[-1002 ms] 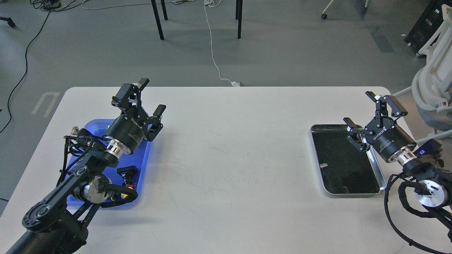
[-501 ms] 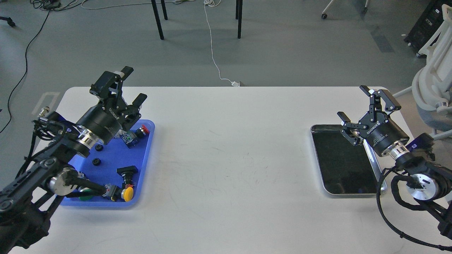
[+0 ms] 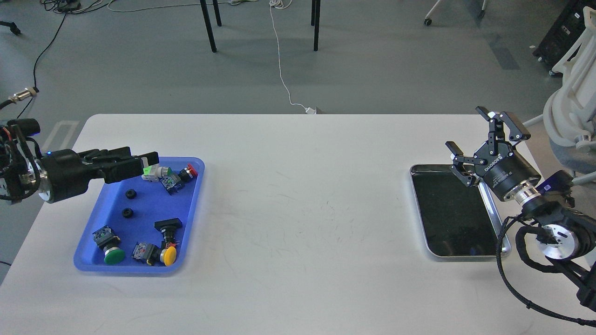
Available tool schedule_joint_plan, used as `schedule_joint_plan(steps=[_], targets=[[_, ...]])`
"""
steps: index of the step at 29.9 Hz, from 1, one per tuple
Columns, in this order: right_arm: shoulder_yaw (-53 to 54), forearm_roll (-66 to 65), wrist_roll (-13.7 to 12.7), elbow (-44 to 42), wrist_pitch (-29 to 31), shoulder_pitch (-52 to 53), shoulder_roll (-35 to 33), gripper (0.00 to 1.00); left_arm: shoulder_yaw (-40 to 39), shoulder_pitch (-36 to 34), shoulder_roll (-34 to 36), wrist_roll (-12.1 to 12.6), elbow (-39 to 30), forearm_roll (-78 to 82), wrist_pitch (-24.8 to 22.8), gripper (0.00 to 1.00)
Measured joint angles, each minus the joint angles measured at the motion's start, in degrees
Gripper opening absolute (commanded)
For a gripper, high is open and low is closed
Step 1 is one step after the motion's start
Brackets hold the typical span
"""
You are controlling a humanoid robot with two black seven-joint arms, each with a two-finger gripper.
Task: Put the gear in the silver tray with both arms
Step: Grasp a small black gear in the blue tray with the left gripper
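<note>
Black cabled arms [image 3: 535, 204], silver wrist rings.

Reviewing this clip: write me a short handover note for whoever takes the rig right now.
Left gripper: seen side-on above the far end of the blue tray; open or shut cannot be told, nothing seen in it.
Right gripper: open, empty, above the far right corner of the silver tray.
Two small black ring-shaped parts, likely the gears, lie in the blue tray among push-button switches.
Done: nothing; only the black liner shows in the silver tray.
Left: pick a gear and place it in the silver tray.
</note>
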Motion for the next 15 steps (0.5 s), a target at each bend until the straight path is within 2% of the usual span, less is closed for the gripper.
schedule_joint_plan(steps=[3,9,12,15], targets=[[0.20,0.01,0.00,-0.01,-0.04,0.00,0.03,0.99,7.82,-4.80,-0.82,-0.01,4.57,5.81,2.95,0.96],[0.25,0.00,0.00,0.00,-0.04,-0.21,-0.14,0.99,24.44,-15.91,-5.07,-0.01,16.35,7.41,6.91,0.92],[0.30,0.00,0.00,0.18,-0.04,-0.54,-0.39,0.99,28.51,-18.23,-7.19,-0.01,21.01,7.42,8.63,0.90],[0.32,0.00,0.00,0.24,-0.04,-0.68,-0.52,0.99,29.79,-18.88,-8.04,0.00,22.88,7.42,8.96,0.87]])
